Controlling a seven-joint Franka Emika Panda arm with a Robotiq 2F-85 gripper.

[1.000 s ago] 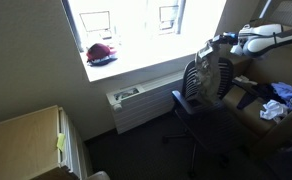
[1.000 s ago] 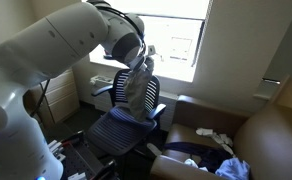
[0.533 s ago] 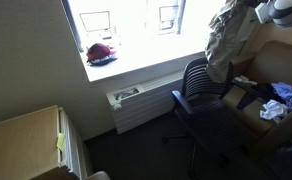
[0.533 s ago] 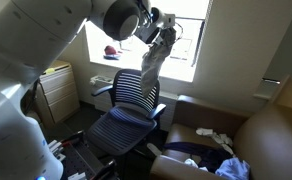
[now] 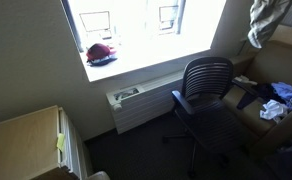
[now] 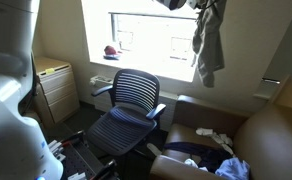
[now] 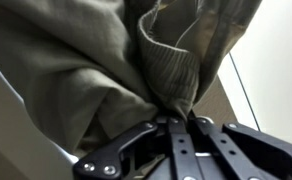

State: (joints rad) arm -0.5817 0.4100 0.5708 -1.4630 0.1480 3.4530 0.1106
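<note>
Hoisted off the office chair since a second ago: olive-grey garment, now dangling high above the chair, off toward its couch side and well clear of the backrest. Pinched at a bunched fold by the hand, fingers pressed tight on the cloth in the wrist view. Beyond the chair, red cap on the sill; just beside the chair, couch strewn with clothes.

In an exterior view, an olive-grey garment hangs down from the top edge, and the gripper is out of frame above it. Well below it stands a black office chair. Loose clothes lie underneath. Farthest from it, a red hat rests on the windowsill.
</note>
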